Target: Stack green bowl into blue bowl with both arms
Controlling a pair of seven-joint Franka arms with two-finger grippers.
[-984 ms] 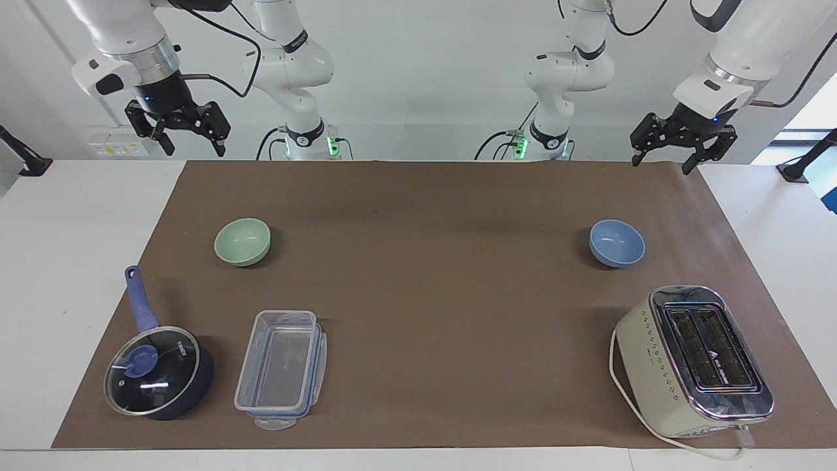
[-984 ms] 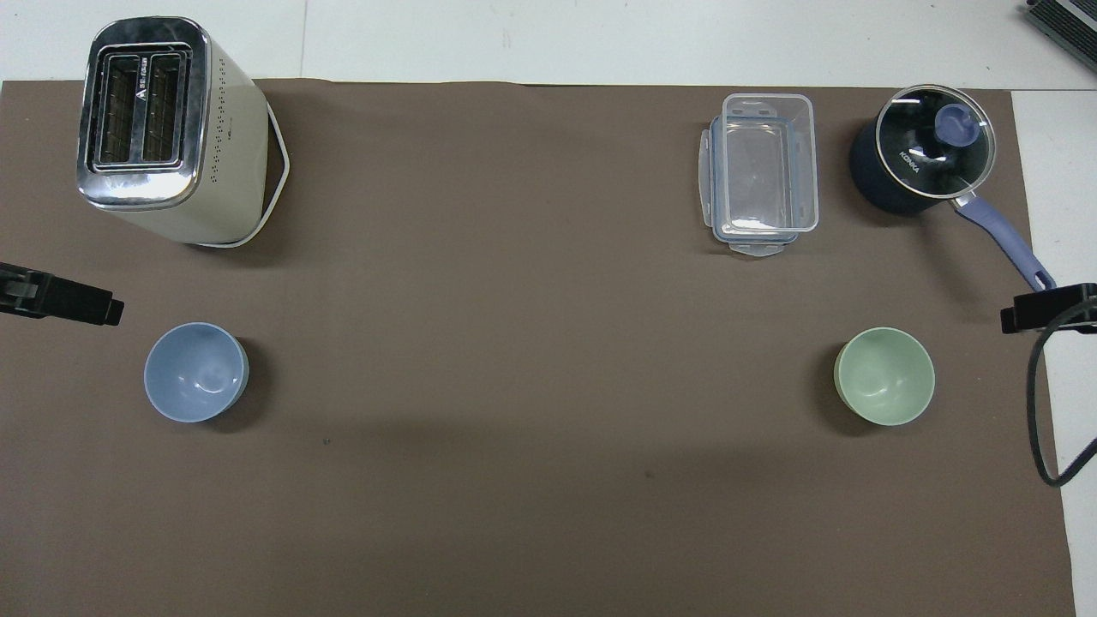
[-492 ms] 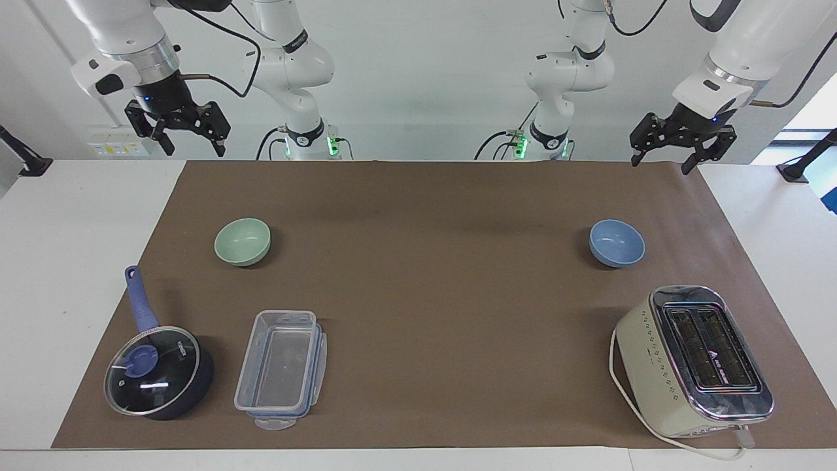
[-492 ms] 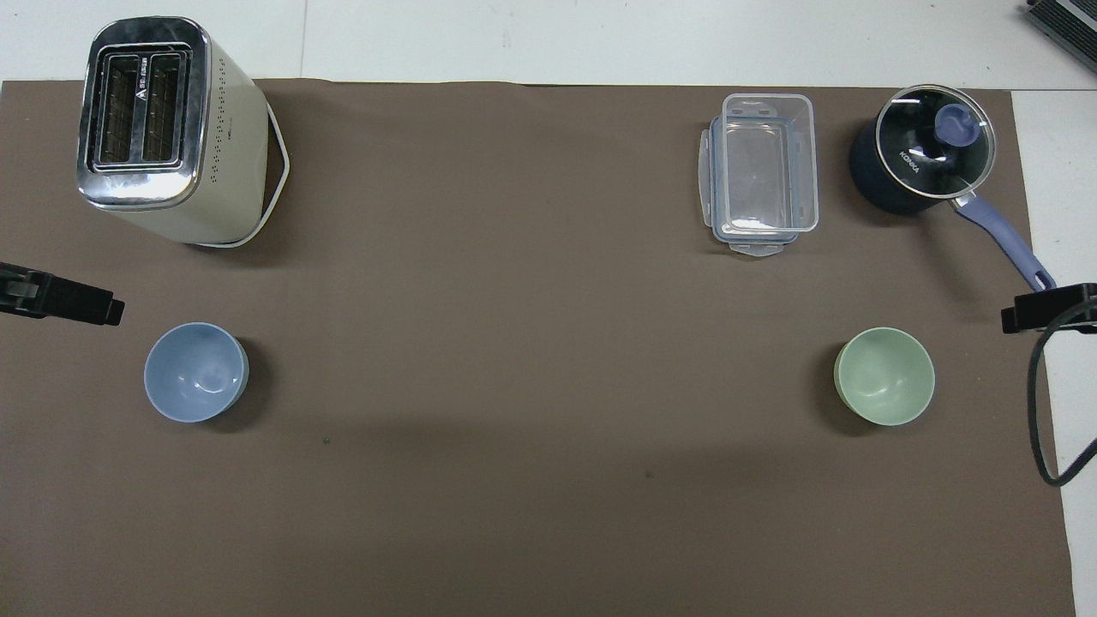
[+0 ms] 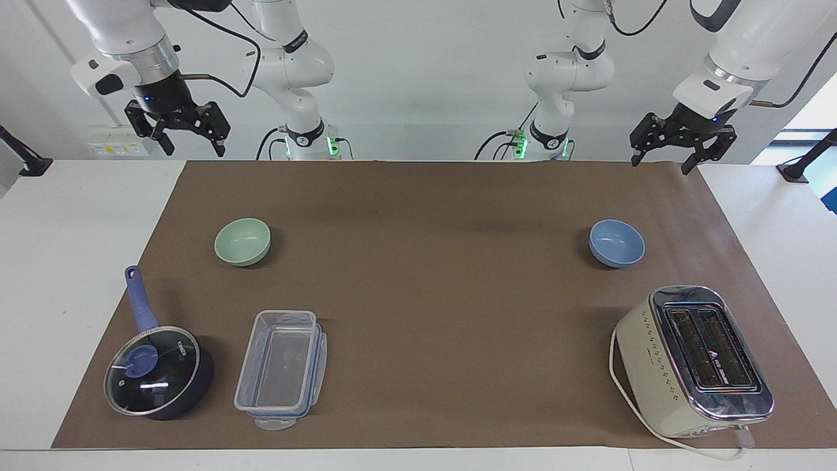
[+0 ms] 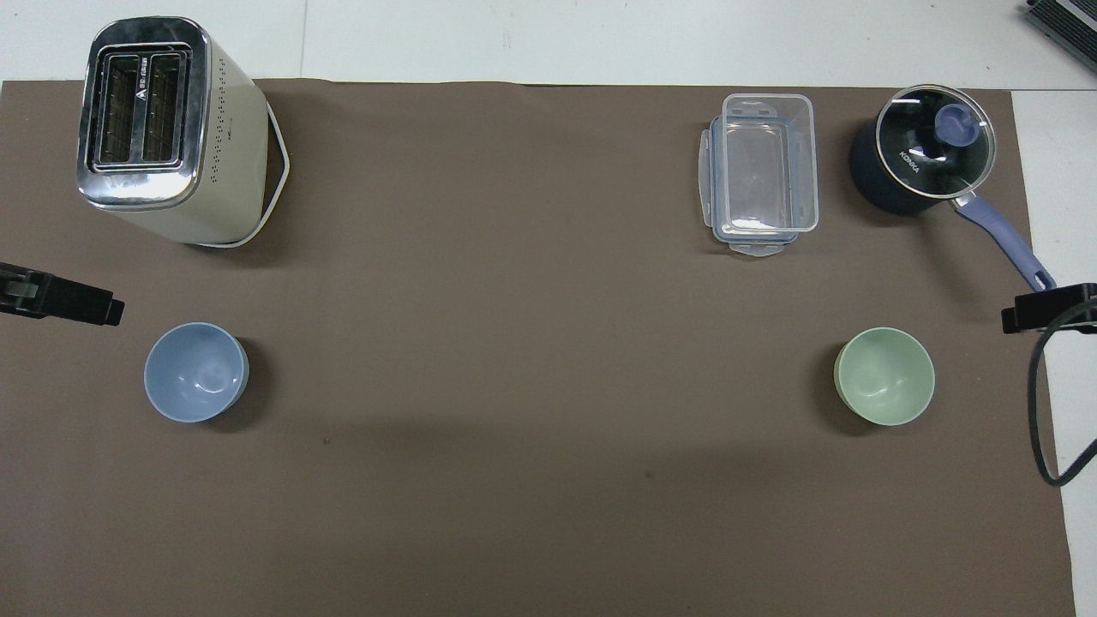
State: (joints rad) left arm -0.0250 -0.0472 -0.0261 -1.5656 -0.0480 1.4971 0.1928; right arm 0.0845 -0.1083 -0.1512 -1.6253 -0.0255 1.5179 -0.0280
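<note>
- Green bowl [image 5: 242,241] upright on brown mat [image 5: 418,216], toward R arm's end of table, nothing in it.
- Blue bowl [image 5: 616,243] upright on mat toward L arm's end, well apart from green bowl, about same dist from robots. Not stacked yet.
- Right gripper [image 5: 189,136] raised, over mat between saucepan and green bowl, R arm's end; fingers spread wide, holding nothing.
- Left gripper [image 5: 662,159] raised, over mat between toaster and blue bowl, L arm's end; fingers spread wide too, holding nothing.
- Neither gripper touching a bowl.
- Saucepan [image 5: 159,371] w/ glass lid + clear plastic container [image 5: 281,368] side by side, farther from robots than green bowl.
- Toaster [image 5: 694,361] farther from robots than blue bowl, cord looped round its base.
</note>
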